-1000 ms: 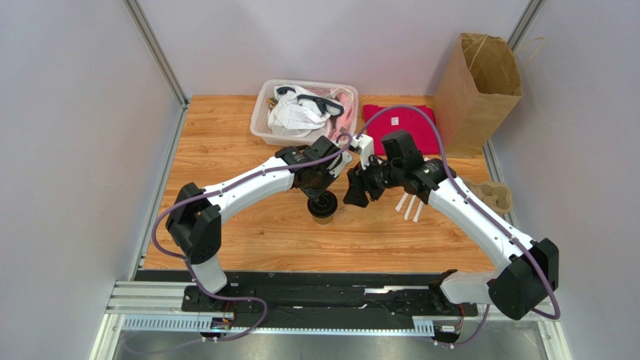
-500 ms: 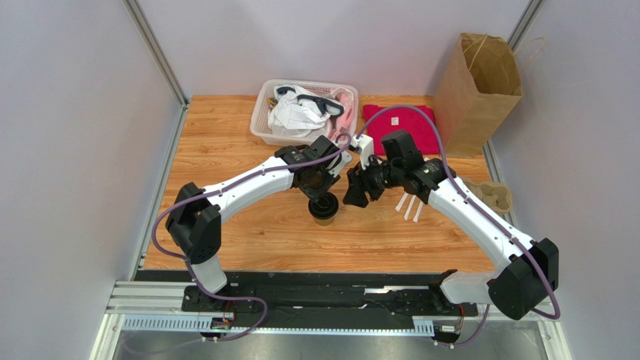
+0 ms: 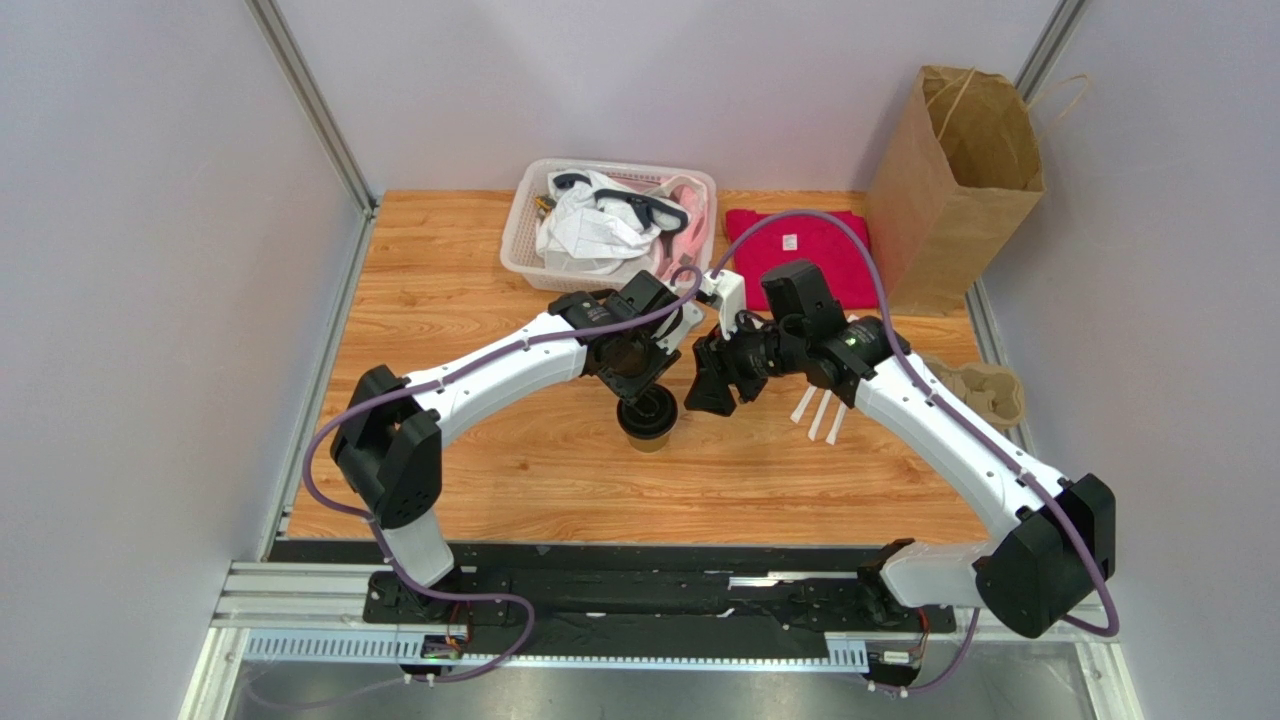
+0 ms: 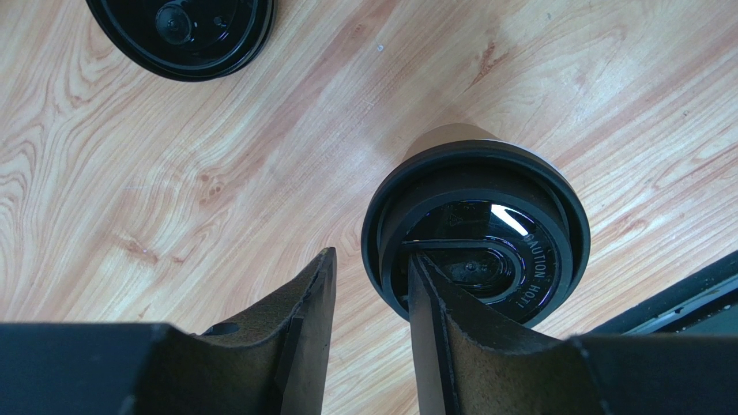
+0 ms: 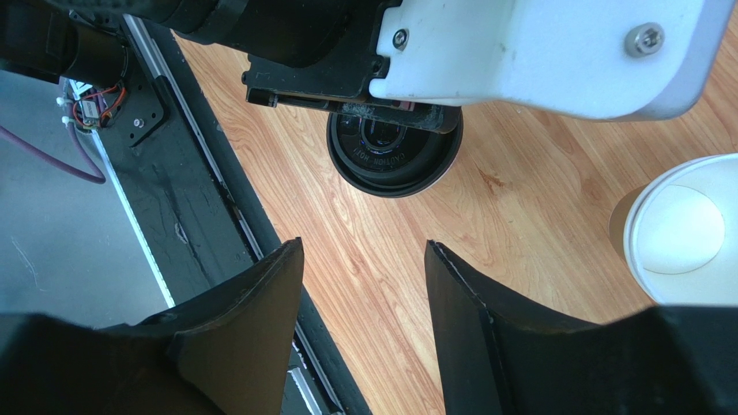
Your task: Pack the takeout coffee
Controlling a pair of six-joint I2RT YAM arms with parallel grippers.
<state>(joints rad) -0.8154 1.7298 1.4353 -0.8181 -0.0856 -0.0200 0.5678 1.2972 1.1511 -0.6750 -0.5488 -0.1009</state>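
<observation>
The left claw (image 4: 371, 264) hangs right over the takeout coffee (image 4: 485, 216), with its two fingers a little way apart. One finger (image 4: 303, 337) sits just off the black lid at 9 o'clock. The other lies across the lid's edge. They are not squeezing it. The cup stands upright near the middle of the wooden table (image 3: 451, 300). The right claw (image 5: 362, 251) is close by at 2 o'clock from the cup, open wide and empty. In the left wrist view a loose black lid (image 4: 182, 35) lies at 10 o'clock. A brown paper bag (image 3: 962, 165) stands far off at 2 o'clock.
</observation>
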